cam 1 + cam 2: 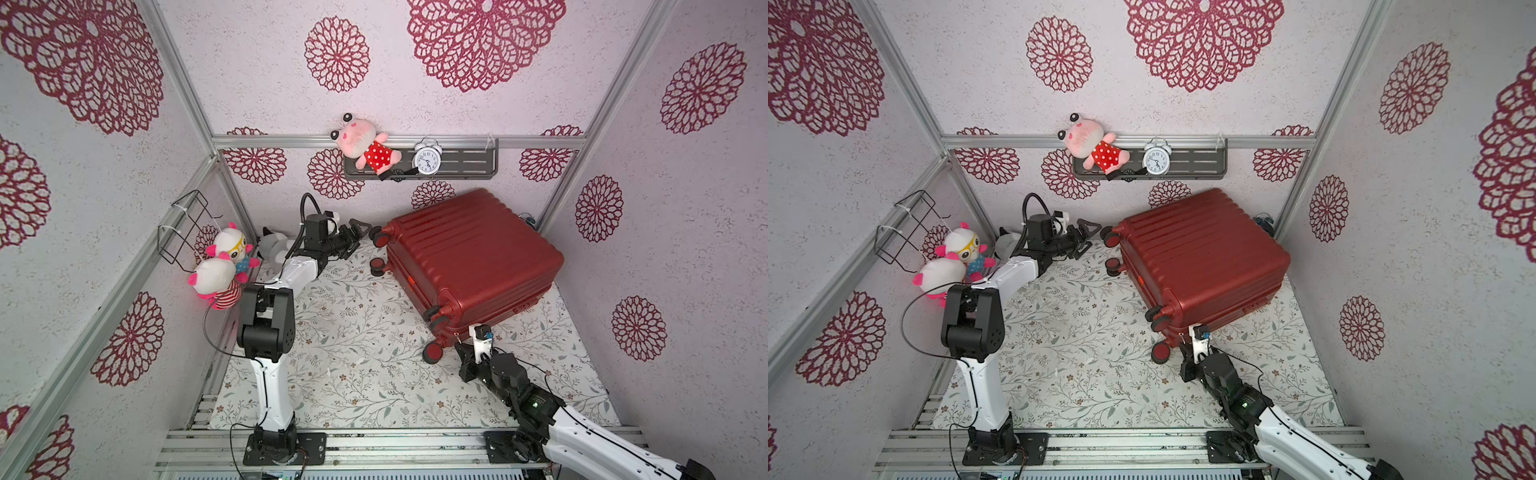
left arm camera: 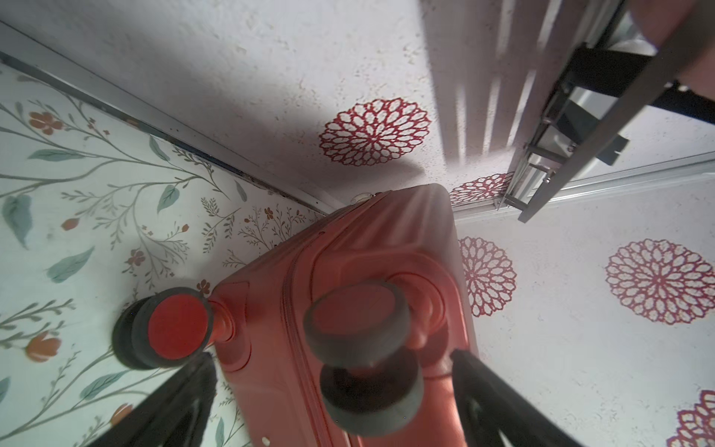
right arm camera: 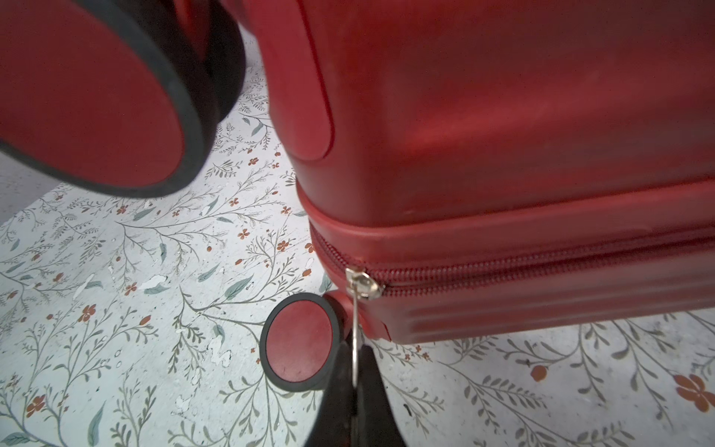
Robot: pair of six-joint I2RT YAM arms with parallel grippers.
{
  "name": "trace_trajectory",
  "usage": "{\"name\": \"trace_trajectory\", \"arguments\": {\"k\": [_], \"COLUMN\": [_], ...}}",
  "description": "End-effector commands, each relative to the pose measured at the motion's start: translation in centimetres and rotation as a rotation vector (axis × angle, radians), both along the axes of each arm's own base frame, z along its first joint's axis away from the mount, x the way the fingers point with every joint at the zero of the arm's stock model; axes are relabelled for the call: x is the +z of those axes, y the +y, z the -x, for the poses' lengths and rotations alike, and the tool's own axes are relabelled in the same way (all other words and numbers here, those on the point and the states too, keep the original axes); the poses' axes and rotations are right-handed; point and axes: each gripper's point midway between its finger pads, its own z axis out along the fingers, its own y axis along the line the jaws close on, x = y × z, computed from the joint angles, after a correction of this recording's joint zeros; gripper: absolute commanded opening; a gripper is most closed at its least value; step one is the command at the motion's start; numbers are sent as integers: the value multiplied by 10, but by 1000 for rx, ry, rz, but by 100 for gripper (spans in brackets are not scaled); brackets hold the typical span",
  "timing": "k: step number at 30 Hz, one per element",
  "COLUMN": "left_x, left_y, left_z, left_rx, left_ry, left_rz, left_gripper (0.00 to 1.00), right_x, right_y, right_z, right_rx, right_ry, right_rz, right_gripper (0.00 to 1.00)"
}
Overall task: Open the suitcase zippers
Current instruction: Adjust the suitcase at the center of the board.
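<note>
Floral-print tabletop [image 1: 353, 332], red suitcase [image 1: 473, 249] lying flat, closed. At suitcase's near wheel corner: right gripper [image 3: 356, 362] pinched shut on thin zipper pull [image 3: 353, 321]. At its far wheel end: left gripper [image 1: 358, 237] spread wide, empty. Risks: pull slipping out where zipper track [image 3: 522, 271] bends round corner; unbraced case dragging. Second pull and far-side track out of sight.

Both top views are looking steeply down from high at the front, sharing the whole worktop [image 1: 353, 332] and suitcase [image 1: 469, 253]. The left wrist camera is facing its wheels [image 2: 358, 321] closely; the right wrist camera is hugging the zipper pull [image 3: 358, 284].
</note>
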Motion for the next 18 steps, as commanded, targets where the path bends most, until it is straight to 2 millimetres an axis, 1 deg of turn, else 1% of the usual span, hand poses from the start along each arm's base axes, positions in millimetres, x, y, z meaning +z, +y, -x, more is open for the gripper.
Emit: {"name": "trace_trajectory", "arguments": {"k": [1,4,8,11,18], "left_x": [26,29,28,31,41], "left_y": [-18,-32,-48,-51,-49], "left_z": [-15,-21,-20,-17,-7], "left_rx": [-56,-81,-100,-102,-101], "left_ry": [-70,-80,-84,-91,-114], "left_rz": [176,245,250,261,278], "left_gripper": [98,98,100,99,96], "right_x": [10,11,13,14,12], "right_y": [13,14,14,15,18], "right_z": [7,7,7,7,6], "right_rx": [70,72,75,78,87], "right_ry": [-3,-5,-7,-7,-2], "right_rz": [-32,-33,-29,-31,-30], "right_gripper": [0,0,0,0,0]}}
